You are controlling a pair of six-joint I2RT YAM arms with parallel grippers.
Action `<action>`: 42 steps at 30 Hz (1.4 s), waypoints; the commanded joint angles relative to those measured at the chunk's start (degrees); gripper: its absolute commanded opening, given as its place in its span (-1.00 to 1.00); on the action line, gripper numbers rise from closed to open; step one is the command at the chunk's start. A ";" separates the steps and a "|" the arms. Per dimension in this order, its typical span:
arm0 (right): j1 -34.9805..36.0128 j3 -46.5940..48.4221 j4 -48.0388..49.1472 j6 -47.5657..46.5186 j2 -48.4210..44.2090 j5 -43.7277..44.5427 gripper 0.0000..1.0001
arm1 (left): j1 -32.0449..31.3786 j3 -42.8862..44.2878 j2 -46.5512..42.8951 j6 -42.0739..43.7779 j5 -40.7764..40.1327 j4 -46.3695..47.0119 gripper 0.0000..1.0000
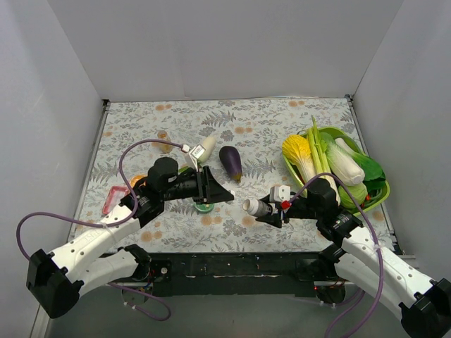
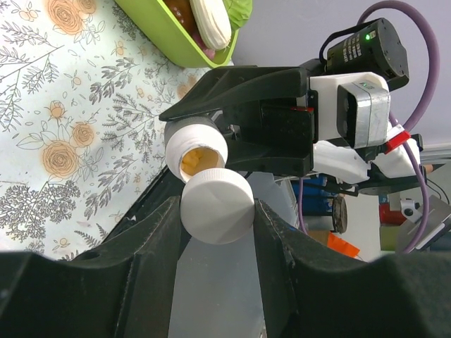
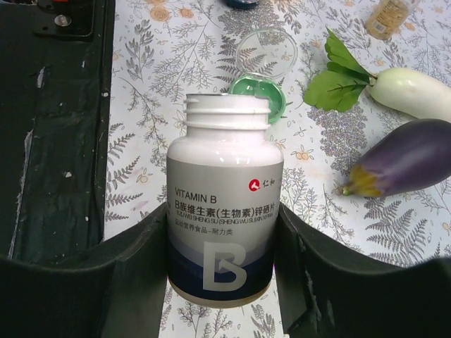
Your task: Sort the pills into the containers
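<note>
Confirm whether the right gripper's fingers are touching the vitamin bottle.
Touching. The right wrist view shows the right gripper with both fingers pressed flush against the sides of the vitamin bottle, no gap either side.

The radish (image 1: 205, 148) lies just left of the eggplant (image 1: 230, 163), a dish (image 1: 204, 207) in front of both, the tray (image 1: 378, 198) well left.
</note>
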 commanded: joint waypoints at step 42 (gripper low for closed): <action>-1.76 5.95 3.44 8.62 5.25 -2.47 -0.97 | -7.41 6.25 13.94 -1.16 -5.51 4.21 -0.75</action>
